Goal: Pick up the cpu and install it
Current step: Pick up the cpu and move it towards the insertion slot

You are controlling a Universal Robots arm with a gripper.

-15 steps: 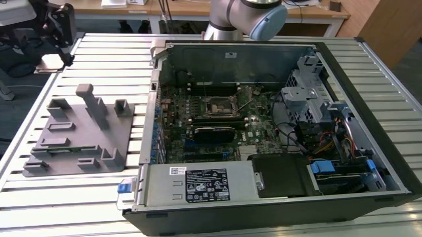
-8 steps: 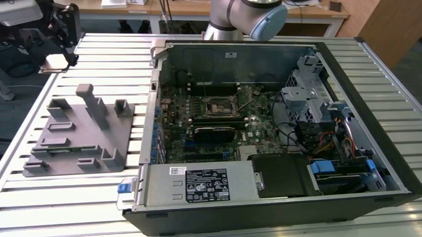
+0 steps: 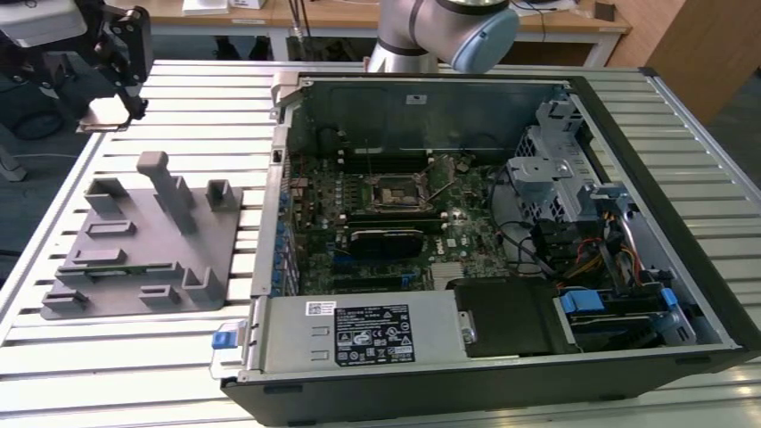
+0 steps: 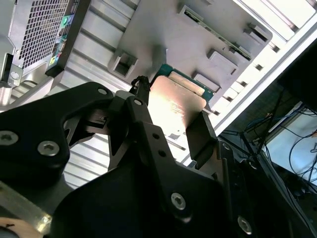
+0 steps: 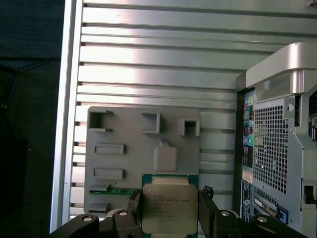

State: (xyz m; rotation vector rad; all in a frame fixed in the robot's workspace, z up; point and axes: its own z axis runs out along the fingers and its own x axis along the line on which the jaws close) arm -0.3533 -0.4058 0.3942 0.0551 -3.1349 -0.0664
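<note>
The cpu (image 5: 168, 208) is a flat square chip with a silvery top and a green rim. My gripper (image 5: 170, 210) is shut on it, one black finger on each side edge. In the second wrist view the cpu (image 4: 176, 101) sits between the fingers (image 4: 200, 134), above the grey holder tray (image 4: 163, 29). In the exterior view my gripper (image 3: 119, 109) hangs with the cpu (image 3: 102, 114) over the table's far corner on the exterior view's left, beyond the grey tray (image 3: 143, 241). The motherboard socket (image 3: 393, 192) lies open inside the computer case (image 3: 476, 223).
The open case has tall metal walls (image 3: 429, 111), a drive cage (image 3: 559, 169), cables and a power supply (image 3: 369, 334) around the board. Upright posts (image 3: 160, 183) rise from the grey tray. The slatted metal table (image 3: 178, 98) ends close to the gripper.
</note>
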